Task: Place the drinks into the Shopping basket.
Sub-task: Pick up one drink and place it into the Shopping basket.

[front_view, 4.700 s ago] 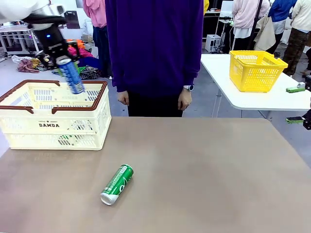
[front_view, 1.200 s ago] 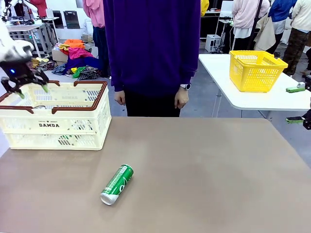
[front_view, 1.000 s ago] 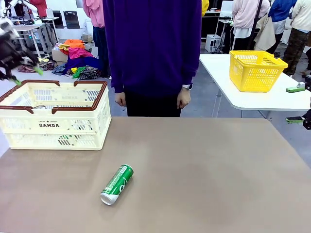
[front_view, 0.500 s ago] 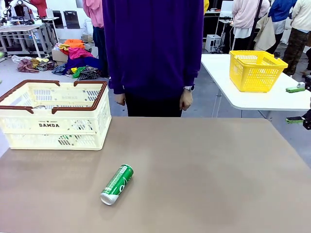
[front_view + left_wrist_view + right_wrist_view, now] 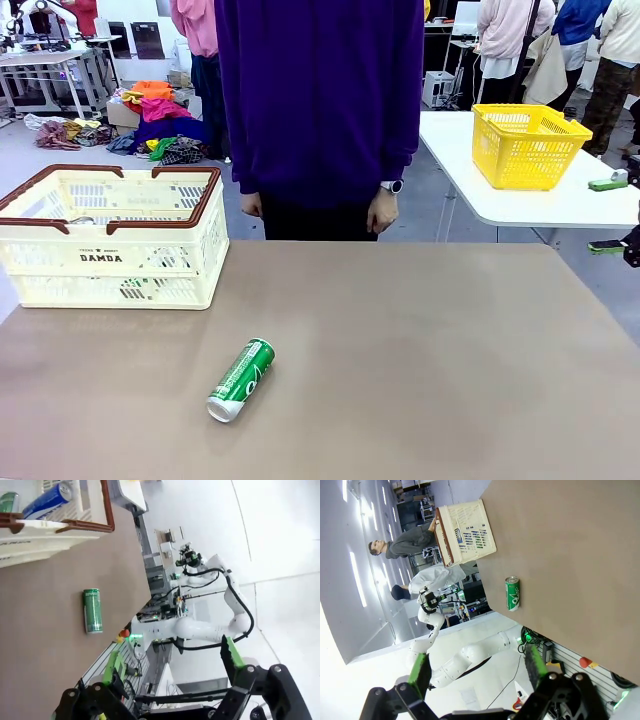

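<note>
Front view, far left: cream basket (image 5: 110, 240) sits at the table's left far corner, brown handles folded out over the rim, mouth up and unobstructed, so a can may be lowered straight in.
Basket contents: the left wrist view shows a blue can (image 5: 48, 500) standing upright inside, with the silver top of a green-rimmed can (image 5: 8, 501) just beside it; in the front view a silver sliver shows at the rim, too small to name.
Left-centre: green can (image 5: 241, 379) lies on its side on the bare brown table (image 5: 420, 360), silver top toward the robot, well apart from the basket. Judged the one drink left to move.
Why it matters: lying flat, it could roll if nudged on its round side; jaws would do better closing across the body.
Centre, far side: person in a purple top stands at the table edge, hands (image 5: 381, 210) hanging at the sides, touching nothing.
Right background: small yellow basket (image 5: 528, 143) on a white table, not part of this job.
Left gripper (image 5: 170, 665): fingers spread wide, nothing between them, held high and clear of the table.
Right gripper (image 5: 477, 667): fingers likewise apart and empty, off beyond the table edge, green can far below its view.
</note>
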You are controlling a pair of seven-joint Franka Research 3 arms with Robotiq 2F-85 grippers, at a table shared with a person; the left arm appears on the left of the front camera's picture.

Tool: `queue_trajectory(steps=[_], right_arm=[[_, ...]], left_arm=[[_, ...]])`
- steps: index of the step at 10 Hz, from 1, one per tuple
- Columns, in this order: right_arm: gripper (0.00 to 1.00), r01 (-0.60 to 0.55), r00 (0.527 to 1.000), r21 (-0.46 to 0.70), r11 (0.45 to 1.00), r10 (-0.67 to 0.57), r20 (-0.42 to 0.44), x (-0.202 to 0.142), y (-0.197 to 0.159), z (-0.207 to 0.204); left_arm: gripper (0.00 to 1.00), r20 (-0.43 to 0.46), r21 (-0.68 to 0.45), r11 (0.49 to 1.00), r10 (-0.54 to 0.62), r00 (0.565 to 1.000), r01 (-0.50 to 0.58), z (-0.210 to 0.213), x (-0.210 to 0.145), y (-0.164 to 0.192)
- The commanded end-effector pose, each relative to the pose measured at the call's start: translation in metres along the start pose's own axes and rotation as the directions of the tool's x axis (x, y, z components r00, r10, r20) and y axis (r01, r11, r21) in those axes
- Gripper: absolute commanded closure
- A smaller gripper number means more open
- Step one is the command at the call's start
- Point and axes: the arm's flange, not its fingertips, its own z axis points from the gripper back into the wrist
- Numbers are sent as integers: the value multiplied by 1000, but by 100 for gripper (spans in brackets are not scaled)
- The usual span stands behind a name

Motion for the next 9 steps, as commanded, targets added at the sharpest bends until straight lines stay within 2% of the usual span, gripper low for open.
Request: queue_trajectory(steps=[1, 9], right_arm=[[0, -14, 1000, 14, 1000, 14, 3, 0, 2, 1], [0, -14, 1000, 14, 1000, 14, 3, 0, 2, 1]], left_arm=[[0, -59, 9, 1000, -29, 998, 30, 2, 5, -15], [0, -59, 9, 1000, -29, 998, 30, 2, 5, -15]])
